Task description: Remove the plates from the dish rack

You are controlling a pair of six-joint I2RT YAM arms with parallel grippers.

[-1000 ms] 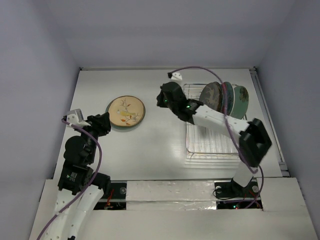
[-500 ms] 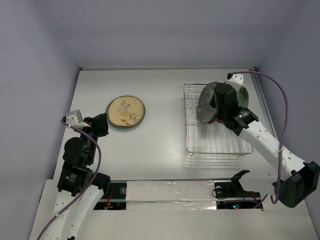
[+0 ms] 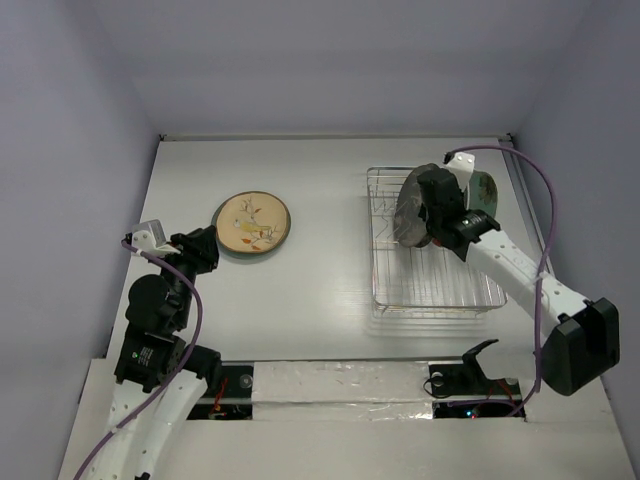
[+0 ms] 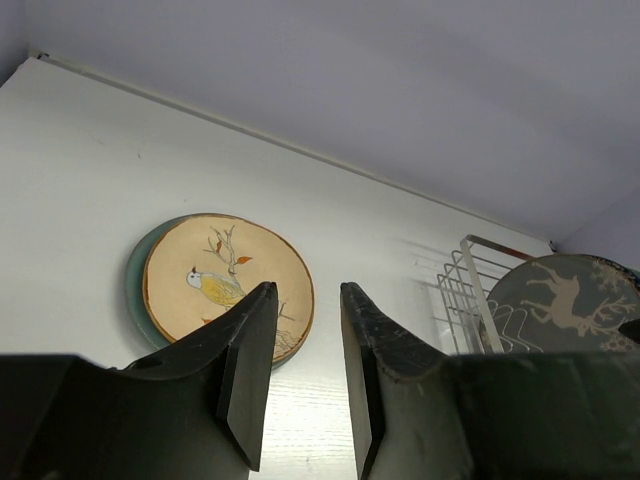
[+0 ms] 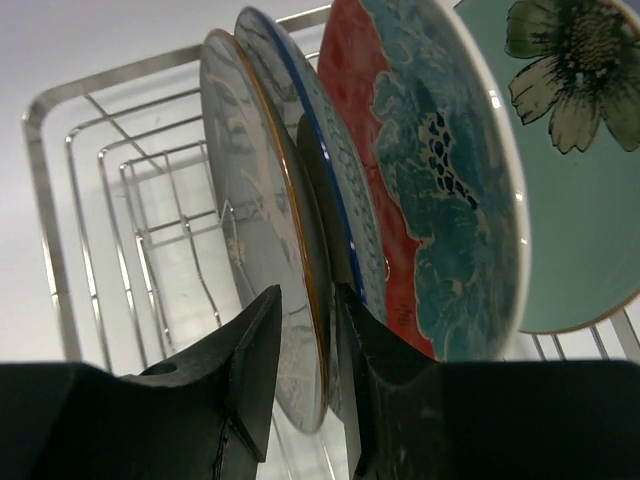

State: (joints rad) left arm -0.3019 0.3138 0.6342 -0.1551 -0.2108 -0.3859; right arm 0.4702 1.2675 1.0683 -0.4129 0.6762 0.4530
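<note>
The dish rack [image 3: 430, 290] holds several upright plates at its far end. In the right wrist view they are a grey plate [image 5: 250, 200] in front, a blue-rimmed one [image 5: 300, 110], a red and teal one [image 5: 430, 180] and a pale green flower plate [image 5: 570, 150]. My right gripper [image 5: 308, 292] is open, its fingers on either side of the grey plate's rim, with a gap on the left; from above it [image 3: 422, 212] sits over the plates. The tan bird plate [image 3: 252, 222] lies on a teal plate [image 4: 135, 290] on the table. My left gripper [image 4: 307, 287] is open and empty just left of them.
The rack's near half [image 3: 425, 300] is bare wire with upright prongs [image 5: 150, 220]. The rack's edge and the grey deer plate [image 4: 565, 305] show at the right of the left wrist view. Walls close in the table at the back and both sides.
My right arm swung from the rack's left side over to the plates and lowered its fingers around the grey plate's rim. The left arm has not moved.
</note>
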